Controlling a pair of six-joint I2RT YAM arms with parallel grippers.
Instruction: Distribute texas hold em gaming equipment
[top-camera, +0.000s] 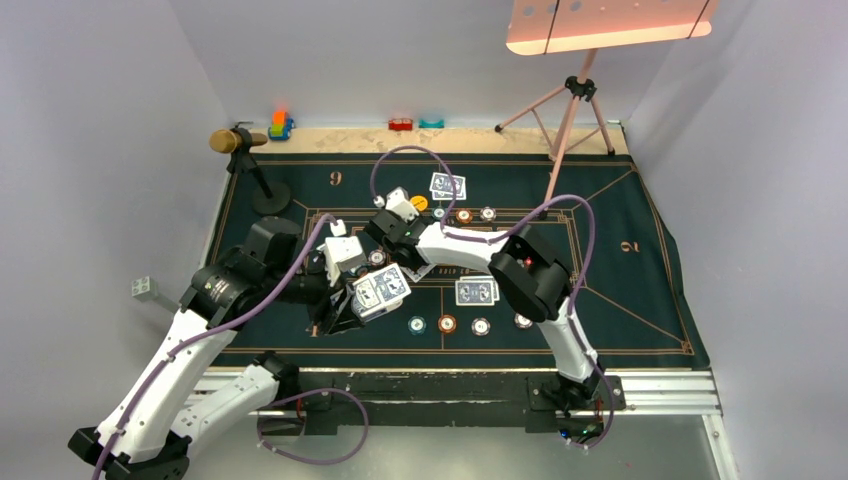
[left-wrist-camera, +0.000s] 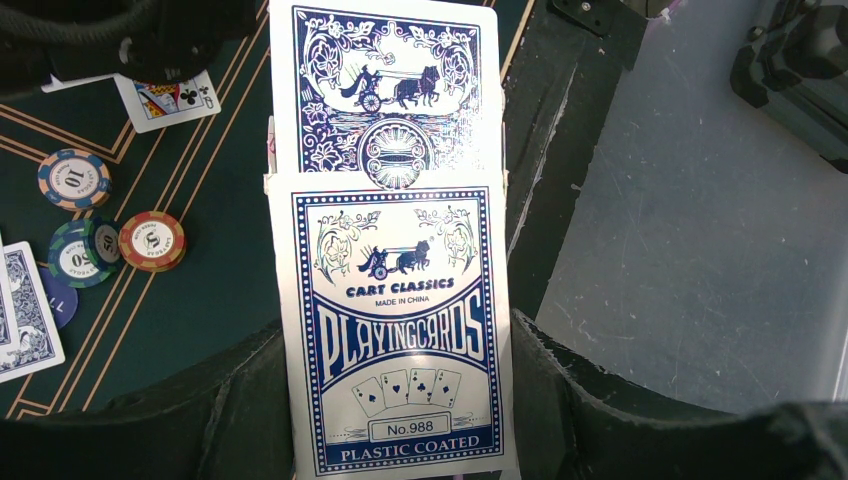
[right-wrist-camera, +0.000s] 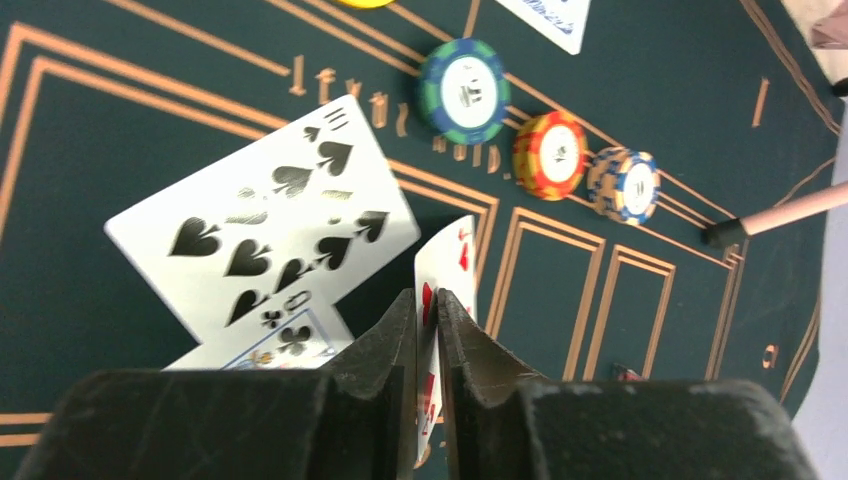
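Blue-and-white playing-card pack (left-wrist-camera: 400, 330) clamped between left fingers (left-wrist-camera: 225, 420). Right fingers (right-wrist-camera: 395, 345) pinch a red-pipped white card (right-wrist-camera: 452, 255) edge-on above dark green mat (right-wrist-camera: 150, 150).

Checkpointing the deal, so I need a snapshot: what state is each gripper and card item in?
left gripper, shut on card box
card box, held, printed front up
blue-backed card, back up, sticking out beyond the box
right gripper, shut on red-suit card
red-suit card, pinched edge-on
spades card, face up
queen of clubs, face up, partly covering spades card
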